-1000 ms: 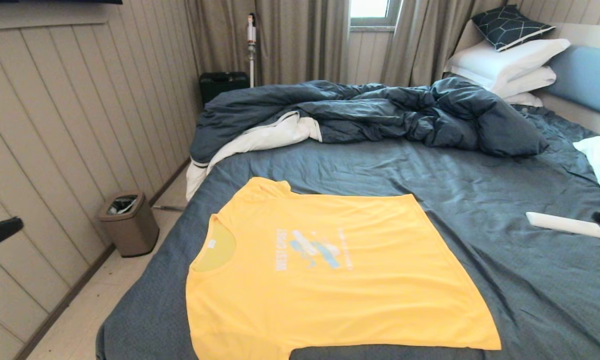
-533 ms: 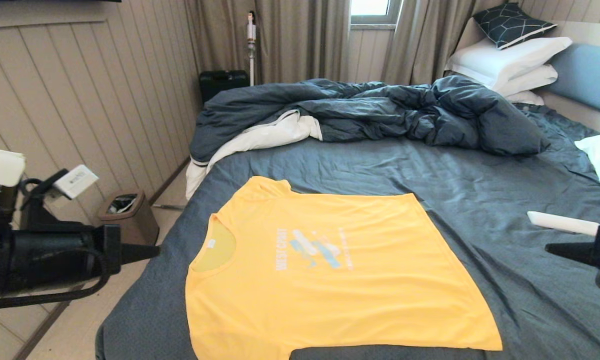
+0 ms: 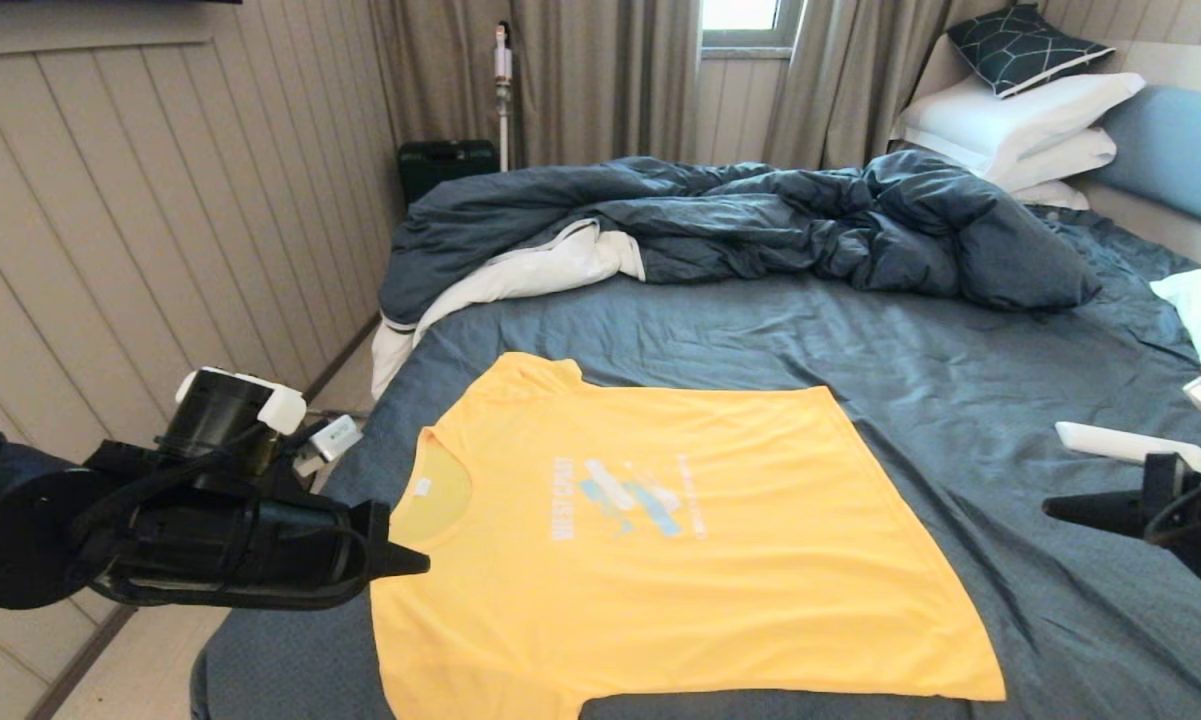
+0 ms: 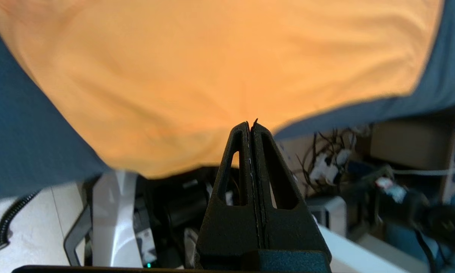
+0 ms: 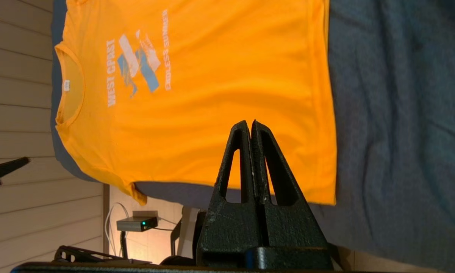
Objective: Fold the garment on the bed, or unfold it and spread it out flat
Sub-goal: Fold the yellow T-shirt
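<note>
The yellow T-shirt (image 3: 660,540) lies spread flat, print up, on the near part of the bed's slate-blue sheet (image 3: 1010,420), its neck toward the left edge. My left gripper (image 3: 422,562) is shut and empty, its tip just over the shirt's shoulder by the collar; in the left wrist view the left gripper (image 4: 251,123) points at blurred yellow cloth (image 4: 212,68). My right gripper (image 3: 1050,508) is shut and empty, hovering over bare sheet to the right of the hem. The right gripper (image 5: 250,123) faces most of the shirt (image 5: 219,83) in its own view.
A rumpled dark-blue duvet (image 3: 740,230) with white lining lies across the far half of the bed. White pillows (image 3: 1010,125) stack by the light-blue headboard (image 3: 1175,145). A white remote (image 3: 1130,445) lies at the right. The wall and floor border the bed's left side.
The left arm has swung in from the left, its tip now reaching the shirt's shoulder. The right gripper has come further into view from the right, a little nearer the shirt.
</note>
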